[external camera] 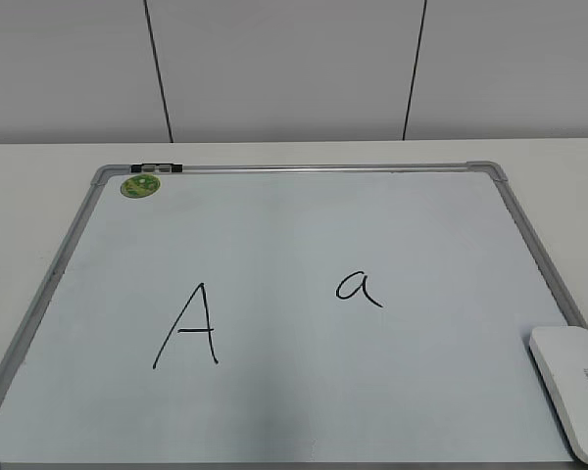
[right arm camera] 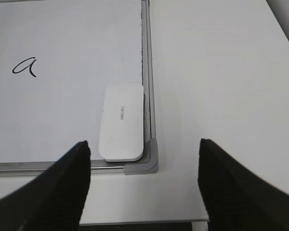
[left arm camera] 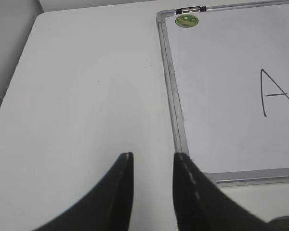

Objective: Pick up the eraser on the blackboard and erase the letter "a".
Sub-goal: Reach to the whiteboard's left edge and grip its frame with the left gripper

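beside eraser [right arm camera: 121, 122]: frame corner [right arm camera: 151, 163]

The blackboard [external camera: 304, 168] lies flat on a pale table [external camera: 39, 171], its silver-grey frame running round a bluish-white surface. A capital "A" [external camera: 188, 326] is drawn in black left of centre, and the letter "a" [external camera: 359, 288] sits to its right, a little higher up and smaller. The eraser [external camera: 571, 389] rests in the near right corner, right by the frame, partly cut off by the picture's edge. A round green magnet [external camera: 140, 185] sticks in the far left corner, just beside a small dark clip [external camera: 157, 168] on the top rail
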Tool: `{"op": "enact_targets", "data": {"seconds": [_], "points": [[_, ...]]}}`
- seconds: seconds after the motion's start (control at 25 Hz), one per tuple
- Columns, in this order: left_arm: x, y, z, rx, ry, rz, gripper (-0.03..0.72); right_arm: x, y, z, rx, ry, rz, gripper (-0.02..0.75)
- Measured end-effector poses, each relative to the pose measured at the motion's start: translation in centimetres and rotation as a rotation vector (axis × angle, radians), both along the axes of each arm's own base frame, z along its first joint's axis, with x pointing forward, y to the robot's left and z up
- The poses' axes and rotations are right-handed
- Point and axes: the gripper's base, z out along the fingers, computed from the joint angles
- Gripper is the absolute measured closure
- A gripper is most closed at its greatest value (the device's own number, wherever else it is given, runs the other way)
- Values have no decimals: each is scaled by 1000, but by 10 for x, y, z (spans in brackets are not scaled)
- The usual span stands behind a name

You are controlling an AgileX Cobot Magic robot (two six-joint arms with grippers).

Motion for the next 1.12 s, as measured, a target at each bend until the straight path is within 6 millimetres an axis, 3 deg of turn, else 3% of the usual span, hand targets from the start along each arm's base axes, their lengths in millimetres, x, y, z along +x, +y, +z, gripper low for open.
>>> {"op": "enact_targets", "data": {"seconds": [0.48, 0.6, 0.88, 1.12], "points": [[1, 1, 1, 10, 7, 7, 484, 0, 0, 0, 0, 0, 0, 218], [5, 3, 12, 38, 19, 24, 481, 0, 0, 0, 0, 0, 0, 218], [43, 3, 52, 49, 137, 25, 477, 0, 0, 0, 0, 0, 0, 218], [93, -2, 89, 6, 226, 16, 474, 0, 0, 0, 0, 0, 0, 218]]}}
